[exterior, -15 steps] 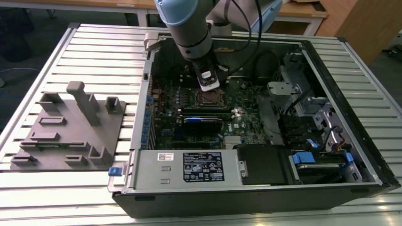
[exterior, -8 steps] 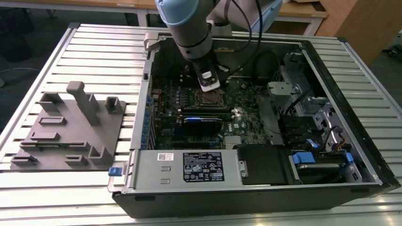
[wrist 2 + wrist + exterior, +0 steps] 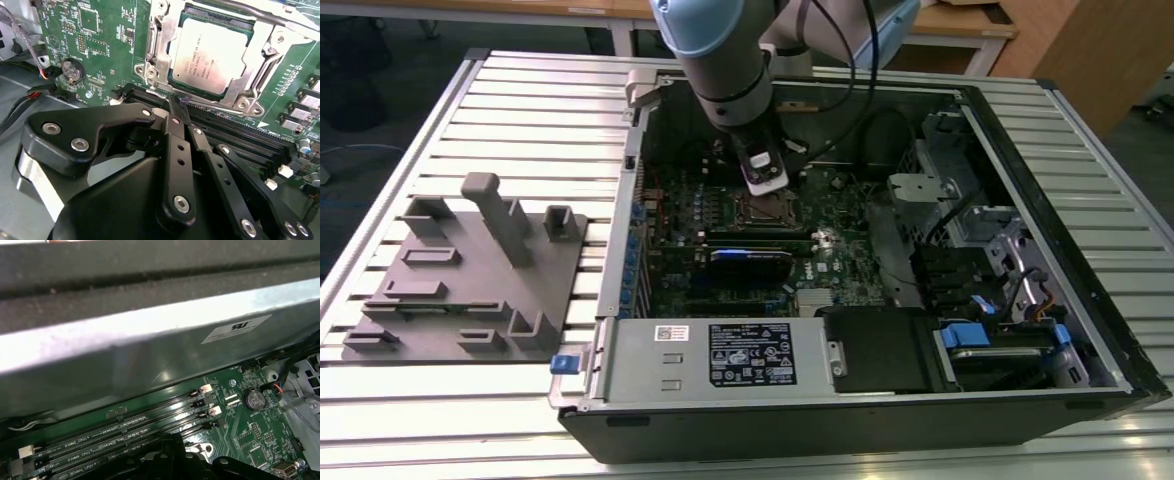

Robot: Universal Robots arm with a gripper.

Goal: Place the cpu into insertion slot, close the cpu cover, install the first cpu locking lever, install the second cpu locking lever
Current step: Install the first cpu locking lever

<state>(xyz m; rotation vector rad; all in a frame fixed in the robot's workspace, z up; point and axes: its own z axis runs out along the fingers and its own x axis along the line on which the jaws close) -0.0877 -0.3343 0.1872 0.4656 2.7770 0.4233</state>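
Chip: one cpu (image 3: 210, 52) lies flat in the insertion slot (image 3: 159, 30), so it is seated.
Frame: one cpu cover (image 3: 260, 60) lies over the chip's edges, apparently closed.
Gripper (image 3: 181, 107): fingers (image 3: 176, 112) pressed together, holding nothing, tip at the lever wire (image 3: 165, 95) beside the slot, likely to push it.
Computer case (image 3: 1067, 130): one, open on the worktop (image 3: 520, 120).

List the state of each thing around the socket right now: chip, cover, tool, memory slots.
cpu: seated in the insertion slot, metal top up.
cpu cover: down over the chip, framing it.
tool: fingers together, tips at the socket's edge by a thin wire lever; whether it grips the lever is unclear.
memory slots: no modules in them.
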